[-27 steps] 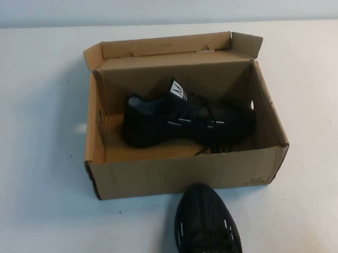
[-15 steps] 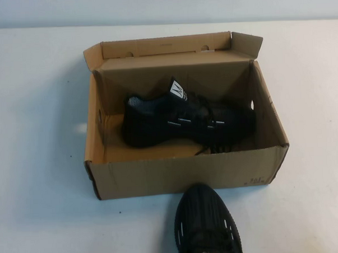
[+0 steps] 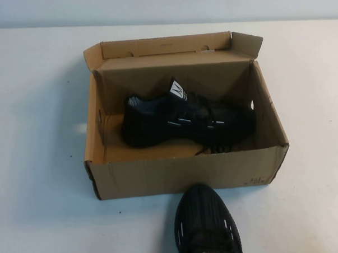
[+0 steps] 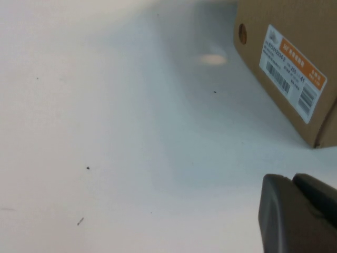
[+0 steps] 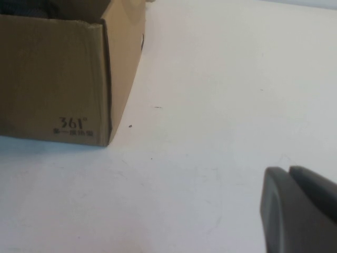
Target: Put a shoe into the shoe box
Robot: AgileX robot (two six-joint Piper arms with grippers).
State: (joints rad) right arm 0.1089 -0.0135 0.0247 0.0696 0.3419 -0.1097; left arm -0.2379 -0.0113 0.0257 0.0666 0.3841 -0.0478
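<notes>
An open cardboard shoe box [image 3: 182, 173] stands mid-table with its lid folded back. One black shoe [image 3: 180, 120] lies on its side inside it. A second black shoe [image 3: 207, 223] lies on the table just in front of the box, toe toward its front wall. Neither gripper shows in the high view. In the left wrist view, my left gripper [image 4: 292, 179] is shut and empty above bare table, apart from the box's labelled side [image 4: 263, 31]. In the right wrist view, my right gripper [image 5: 288, 171] is shut and empty, apart from the box's corner [image 5: 52, 79].
The white table [image 3: 39, 110] extends left and right of the box. An orange and white label [image 4: 292, 68] is on the box's left end wall. A "361" print [image 5: 73, 125] marks the front wall near the right corner.
</notes>
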